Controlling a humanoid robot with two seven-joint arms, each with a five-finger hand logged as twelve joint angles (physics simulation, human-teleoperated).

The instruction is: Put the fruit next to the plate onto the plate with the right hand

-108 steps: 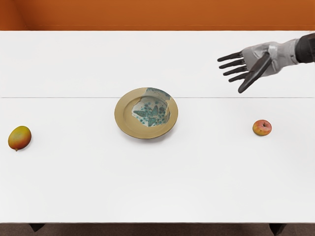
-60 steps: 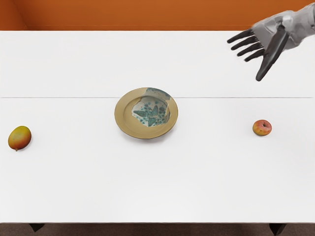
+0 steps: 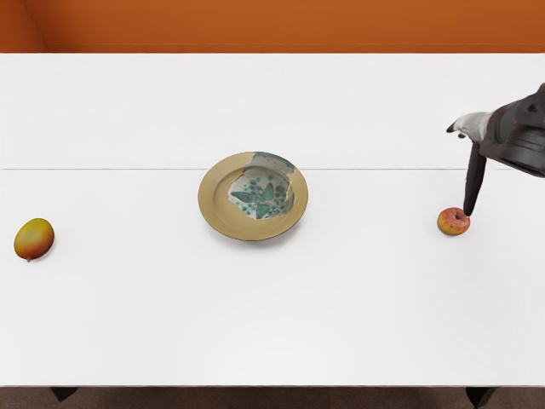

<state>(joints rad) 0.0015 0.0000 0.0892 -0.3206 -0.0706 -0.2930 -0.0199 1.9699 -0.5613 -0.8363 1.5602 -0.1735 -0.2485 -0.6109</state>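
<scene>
Count: 1 worktop (image 3: 272, 324), white. 1 plate (image 3: 209, 200), tan rim with a teal pattern in the well, around the middle of the worktop. 2 fruits total: 1 mango (image 3: 34, 239) by the left edge, 1 apple (image 3: 453, 221) near the right edge. 1 hand (image 3: 490, 141) in view, the right one, at the right edge.

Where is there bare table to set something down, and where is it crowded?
Bare table: the front strip, the far strip behind the plate, the gaps from plate to mango and to apple. Crowded only at the apple, where the right robot hand reaches.
</scene>
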